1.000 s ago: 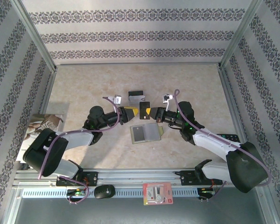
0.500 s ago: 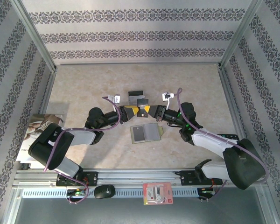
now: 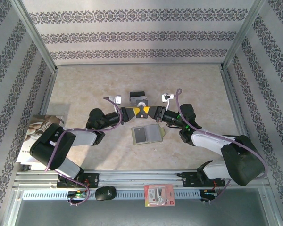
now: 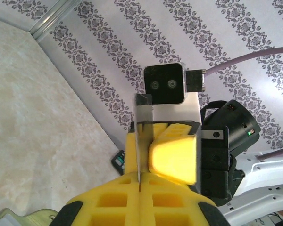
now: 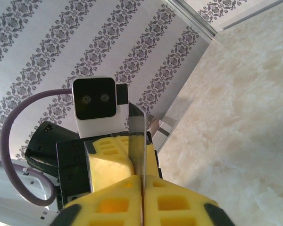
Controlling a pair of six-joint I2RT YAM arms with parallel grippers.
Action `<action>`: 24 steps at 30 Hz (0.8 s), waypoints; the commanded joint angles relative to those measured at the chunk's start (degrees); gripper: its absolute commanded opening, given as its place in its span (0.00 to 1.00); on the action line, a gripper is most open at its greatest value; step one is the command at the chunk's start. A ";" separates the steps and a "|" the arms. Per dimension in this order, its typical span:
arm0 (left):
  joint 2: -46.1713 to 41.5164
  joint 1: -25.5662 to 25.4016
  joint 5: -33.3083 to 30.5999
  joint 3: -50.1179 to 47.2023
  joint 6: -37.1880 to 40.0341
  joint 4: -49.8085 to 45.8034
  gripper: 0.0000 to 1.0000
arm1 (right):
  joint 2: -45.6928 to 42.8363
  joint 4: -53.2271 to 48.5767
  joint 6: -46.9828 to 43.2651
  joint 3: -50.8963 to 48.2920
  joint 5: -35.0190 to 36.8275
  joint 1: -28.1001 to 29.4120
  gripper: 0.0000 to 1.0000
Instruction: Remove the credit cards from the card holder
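Count: 2 credit cards, 1 card holder (image 3: 155, 133), 2 claws.
Card 1 (image 4: 142, 122): held level, face up, edge-on to both wrist cameras, spanning gap between claws; long axis unclear.
Left claw (image 3: 137, 111) clamped on card 1. Right claw (image 3: 148, 112) also looks closed on it.
Small clear box with black end: on counter (image 3: 85, 84), just beyond claws.
Card 2 (image 3: 140, 135): in holder's left half.
Holder open flat, near side of claws, long axis left-right.

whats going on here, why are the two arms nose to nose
The arms meet just beyond the open green wallet. The left claw and the right claw both pinch the same silver card, held flat, as if handing it over. A small clear box with a black end stands on the table behind them.
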 commanded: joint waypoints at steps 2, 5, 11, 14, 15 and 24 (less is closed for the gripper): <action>-3.60 2.55 3.67 5.32 5.09 -10.73 0.00 | -1.68 -1.19 0.25 -2.66 0.11 -1.91 0.29; -8.40 4.98 8.31 14.35 21.24 -39.07 0.00 | -5.67 -4.28 0.61 -5.58 0.64 -5.68 0.29; -5.84 4.80 -1.51 39.95 66.81 -97.57 0.00 | -11.32 -9.49 -0.58 -9.75 0.61 -9.89 0.29; 1.24 5.07 -1.88 49.96 79.63 -108.84 0.00 | -11.18 -9.77 -0.53 -10.78 0.44 -10.79 0.29; 3.75 5.11 -2.52 53.62 83.19 -112.65 0.00 | -10.93 -9.63 -0.35 -10.88 0.13 -11.10 0.28; 22.71 5.05 -20.31 79.56 103.39 -130.28 0.00 | -12.10 -10.60 -0.55 -12.36 -0.94 -12.99 0.28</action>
